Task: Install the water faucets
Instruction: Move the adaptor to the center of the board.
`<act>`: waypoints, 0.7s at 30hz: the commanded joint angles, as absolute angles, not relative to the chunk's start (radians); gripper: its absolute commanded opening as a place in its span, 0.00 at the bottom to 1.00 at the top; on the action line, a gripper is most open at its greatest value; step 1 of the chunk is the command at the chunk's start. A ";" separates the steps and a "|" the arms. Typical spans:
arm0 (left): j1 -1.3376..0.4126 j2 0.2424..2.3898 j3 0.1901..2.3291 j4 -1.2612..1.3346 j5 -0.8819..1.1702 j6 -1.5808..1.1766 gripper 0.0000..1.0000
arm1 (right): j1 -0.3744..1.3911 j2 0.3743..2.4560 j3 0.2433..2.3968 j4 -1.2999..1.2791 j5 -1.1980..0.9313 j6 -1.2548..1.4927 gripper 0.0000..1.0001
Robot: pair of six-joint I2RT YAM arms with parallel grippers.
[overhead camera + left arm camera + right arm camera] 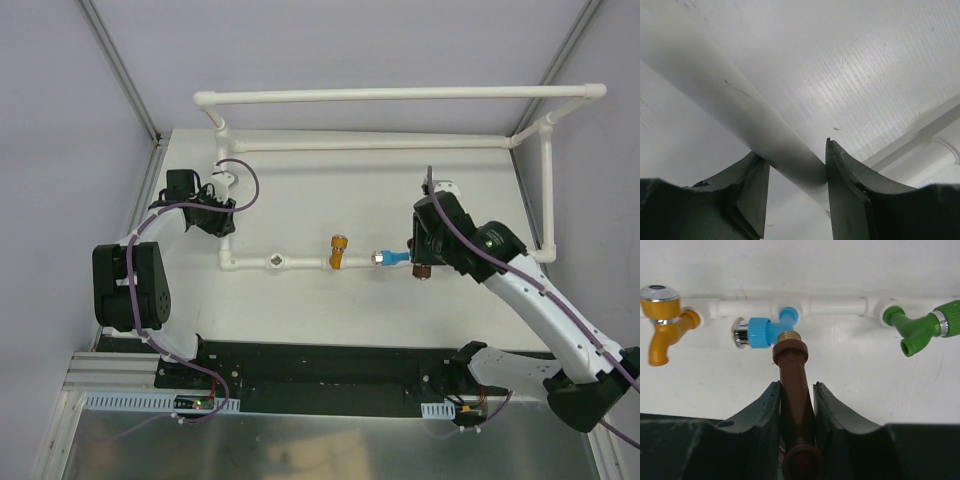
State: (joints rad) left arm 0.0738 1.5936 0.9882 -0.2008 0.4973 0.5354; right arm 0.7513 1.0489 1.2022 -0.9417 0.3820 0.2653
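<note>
The small brown plastic faucet (pixel 792 385) is pinched between the 2 right fingers (pixel 840 425), its threaded tip just beside the blue faucet (pixel 760 332) on the white PVC pipe frame (pixel 835 306), with the orange faucet (pixel 662 325) and green faucet (pixel 920 327) flanking it. Across the frame, the left fingers (pixel 850 190) clamp 1 pipe.

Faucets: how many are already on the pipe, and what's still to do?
Done: the orange faucet, blue faucet and green faucet look seated in the white pipe. In hand: the right hand grips the brown faucet, while the left hand clamps the pipe. Left: fitting the brown one, probably into the open fitting beside the orange faucet in the top view.
</note>
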 commanded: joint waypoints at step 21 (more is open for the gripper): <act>0.054 1.505 1.032 -0.078 0.562 0.539 0.82 | 0.408 1.226 1.350 -0.960 0.155 0.205 0.00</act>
